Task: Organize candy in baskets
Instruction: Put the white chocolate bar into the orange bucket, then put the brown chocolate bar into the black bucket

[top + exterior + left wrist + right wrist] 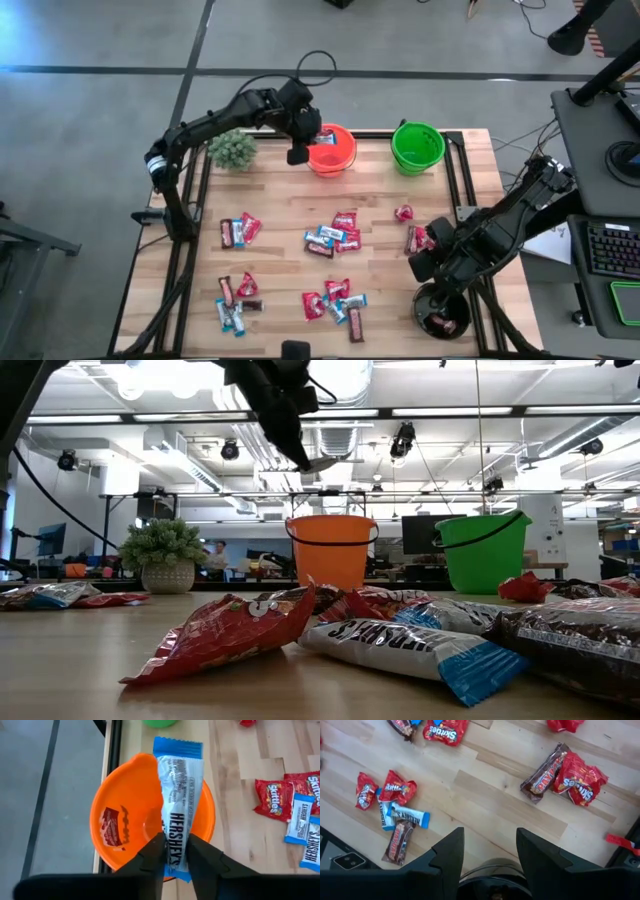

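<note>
Candy bar (178, 800), blue-and-white wrapper, sits between my left gripper's (174, 854) fingers right over the orange pail (122, 795). Its long axis runs straight out from the fingers, far end still over the pail's opening. Fingers flank the bar's near end; can't tell if they're gripping it or letting go. One red packet (111, 826) lies inside the orange pail. My right gripper (487, 851) hangs w/ fingers apart and empty above the black bowl (441, 311). Rest of the candy is scattered across the table (280, 215).
</note>
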{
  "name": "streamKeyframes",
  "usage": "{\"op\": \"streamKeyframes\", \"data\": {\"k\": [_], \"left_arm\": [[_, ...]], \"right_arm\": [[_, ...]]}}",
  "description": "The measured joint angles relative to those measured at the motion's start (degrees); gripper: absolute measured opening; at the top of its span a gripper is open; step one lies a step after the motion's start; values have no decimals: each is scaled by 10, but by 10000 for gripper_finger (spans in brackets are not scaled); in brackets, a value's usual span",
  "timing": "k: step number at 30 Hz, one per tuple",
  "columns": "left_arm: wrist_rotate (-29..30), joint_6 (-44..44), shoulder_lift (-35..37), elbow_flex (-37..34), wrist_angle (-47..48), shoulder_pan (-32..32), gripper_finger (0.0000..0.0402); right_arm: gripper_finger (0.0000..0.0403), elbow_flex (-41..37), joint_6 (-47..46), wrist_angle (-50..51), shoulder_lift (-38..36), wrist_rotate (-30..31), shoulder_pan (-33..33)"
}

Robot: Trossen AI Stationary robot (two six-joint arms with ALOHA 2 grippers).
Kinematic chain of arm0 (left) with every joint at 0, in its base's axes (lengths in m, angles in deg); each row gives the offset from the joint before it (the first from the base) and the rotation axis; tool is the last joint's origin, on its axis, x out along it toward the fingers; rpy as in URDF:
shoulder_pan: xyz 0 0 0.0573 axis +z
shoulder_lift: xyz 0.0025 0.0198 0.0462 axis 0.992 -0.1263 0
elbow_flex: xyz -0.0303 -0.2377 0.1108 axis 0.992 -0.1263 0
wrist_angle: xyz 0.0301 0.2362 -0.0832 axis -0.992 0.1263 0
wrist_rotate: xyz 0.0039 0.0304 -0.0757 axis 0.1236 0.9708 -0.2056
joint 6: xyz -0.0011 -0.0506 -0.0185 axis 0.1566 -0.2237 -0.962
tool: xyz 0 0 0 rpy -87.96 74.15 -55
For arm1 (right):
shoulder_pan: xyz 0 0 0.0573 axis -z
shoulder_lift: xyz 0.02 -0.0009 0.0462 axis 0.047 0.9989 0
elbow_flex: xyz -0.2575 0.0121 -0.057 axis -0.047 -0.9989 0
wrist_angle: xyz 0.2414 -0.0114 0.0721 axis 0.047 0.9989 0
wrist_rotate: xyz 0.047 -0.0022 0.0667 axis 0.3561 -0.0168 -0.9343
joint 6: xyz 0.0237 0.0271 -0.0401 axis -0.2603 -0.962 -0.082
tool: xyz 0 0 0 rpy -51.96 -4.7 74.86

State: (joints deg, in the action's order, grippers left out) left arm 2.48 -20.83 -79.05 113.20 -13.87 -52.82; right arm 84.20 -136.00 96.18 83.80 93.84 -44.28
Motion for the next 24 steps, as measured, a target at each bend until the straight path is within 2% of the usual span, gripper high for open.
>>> {"op": "streamKeyframes", "data": {"k": [7, 11, 20, 24], "left_arm": [[10, 11, 0, 3, 0, 2, 145], [27, 19, 0, 3, 0, 6, 169], [26, 25, 0, 3, 2, 7, 170], [26, 39, 2, 3, 31, 7, 167]], "right_arm": [[171, 0, -11, 0, 0, 0, 0], [171, 0, -15, 0, 0, 0, 0], [171, 0, -4, 0, 0, 3, 0], [171, 0, 22, 0, 0, 43, 3]]}}
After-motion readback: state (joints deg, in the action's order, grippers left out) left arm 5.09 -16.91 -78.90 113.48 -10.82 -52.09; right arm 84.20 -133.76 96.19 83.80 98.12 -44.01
